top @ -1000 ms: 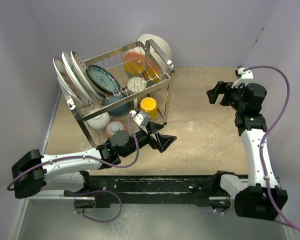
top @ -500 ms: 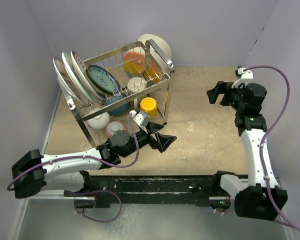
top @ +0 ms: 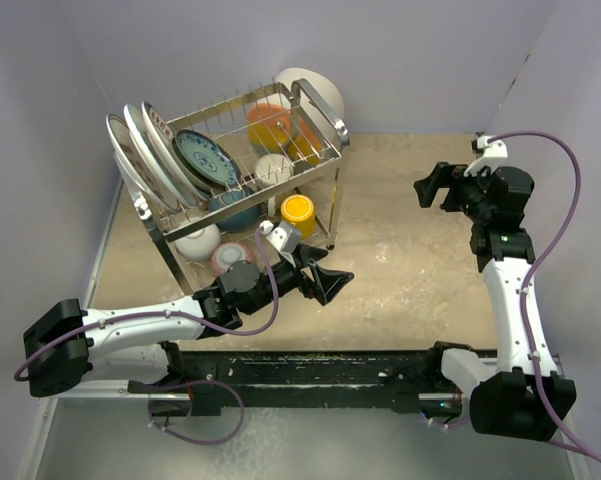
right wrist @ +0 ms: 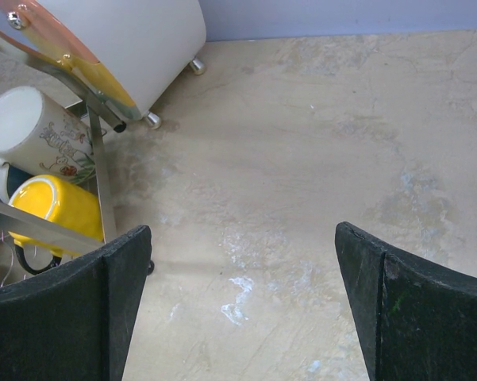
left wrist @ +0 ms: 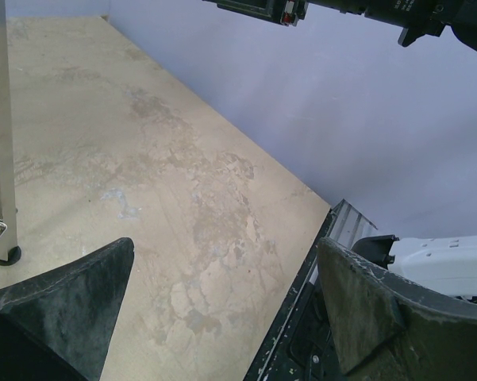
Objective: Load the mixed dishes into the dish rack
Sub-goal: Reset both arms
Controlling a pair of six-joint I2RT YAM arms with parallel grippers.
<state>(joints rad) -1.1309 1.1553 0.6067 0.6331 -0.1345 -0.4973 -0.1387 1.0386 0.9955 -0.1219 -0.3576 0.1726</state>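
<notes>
The chrome dish rack [top: 325, 112] stands at the back left and holds the mixed dishes. Grey plates [top: 140, 150] and a teal patterned plate [top: 205, 158] stand upright in its upper tier, beside orange dishes [top: 270, 125]. A white mug [top: 273, 168], yellow cup [top: 298, 210], dark blue bowl [top: 238, 210] and white bowl [top: 197, 242] sit lower down. My left gripper [top: 325, 280] hangs open and empty just off the rack's front right corner. My right gripper [top: 430, 187] is open and empty at the far right, facing the rack; its view shows the yellow cup [right wrist: 51, 208] and white mug [right wrist: 32, 127].
A large white bowl [top: 315, 92] leans at the rack's back end. The tan tabletop [top: 400, 260] stretches between the arms. Purple walls close in the left, back and right sides. A black rail [top: 310, 370] runs along the near edge. A rack leg [left wrist: 0, 159] is at my left gripper's left.
</notes>
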